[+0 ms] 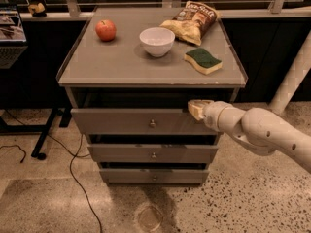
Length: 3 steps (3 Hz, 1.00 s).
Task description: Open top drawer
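Okay, cabinet: grey three-drawer unit (77, 93) in the middle of the shot, seen from the front and a bit above, standing on a speckled floor (252, 203).
Top drawer: the top drawer (121, 122) is the widest front, right under the cabinet top, with a small round knob (152, 124) dead centre. There's a dark gap between its upper edge and the top slab.
Other drawers: the middle drawer (121, 153) and the bottom drawer (126, 175) sit below it at 6 o'clock, each one narrower than the one above.
Gripper: the gripper (196, 108) is at the upper right corner of the top drawer front, roughly 2 o'clock from the knob, right at the front's top edge.
Grip state: shut, but honestly can't tell if it's clamped onto anything.
Arm: the white arm (262, 130) comes in from 4 o'clock on the right side.
On top: apple (105, 30) at 10 o'clock, white bowl (157, 41) near centre toward 12, chip bag (193, 21) at 1 o'clock, and green-and-yellow sponge (203, 60) at 3 o'clock. None of them are touching each other.
Floor stuff: a black cable (73, 174) snakes along at 8 o'clock from the cabinet.
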{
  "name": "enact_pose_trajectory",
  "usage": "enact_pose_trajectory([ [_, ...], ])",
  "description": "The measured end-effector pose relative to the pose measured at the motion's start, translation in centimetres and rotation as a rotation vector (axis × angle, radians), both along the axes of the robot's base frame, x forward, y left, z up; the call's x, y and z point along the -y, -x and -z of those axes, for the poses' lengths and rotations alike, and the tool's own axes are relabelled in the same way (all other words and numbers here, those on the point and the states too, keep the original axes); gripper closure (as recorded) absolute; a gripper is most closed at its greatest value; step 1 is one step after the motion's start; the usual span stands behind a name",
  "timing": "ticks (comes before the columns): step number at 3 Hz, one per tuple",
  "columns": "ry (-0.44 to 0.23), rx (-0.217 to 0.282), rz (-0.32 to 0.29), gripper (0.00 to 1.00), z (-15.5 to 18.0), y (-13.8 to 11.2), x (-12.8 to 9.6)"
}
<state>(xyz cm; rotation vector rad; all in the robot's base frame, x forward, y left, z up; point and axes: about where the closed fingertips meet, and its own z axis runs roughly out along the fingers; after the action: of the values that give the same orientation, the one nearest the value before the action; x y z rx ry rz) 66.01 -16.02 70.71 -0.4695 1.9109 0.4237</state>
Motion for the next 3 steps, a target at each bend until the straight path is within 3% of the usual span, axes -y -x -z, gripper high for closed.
enact_pose_trajectory([
  [1, 0.008, -0.01, 0.02, 1.0, 0.6, -0.3, 0.0],
  [3, 0.055, 0.026, 0.108, 1.0, 0.5, -3.2, 1.5],
])
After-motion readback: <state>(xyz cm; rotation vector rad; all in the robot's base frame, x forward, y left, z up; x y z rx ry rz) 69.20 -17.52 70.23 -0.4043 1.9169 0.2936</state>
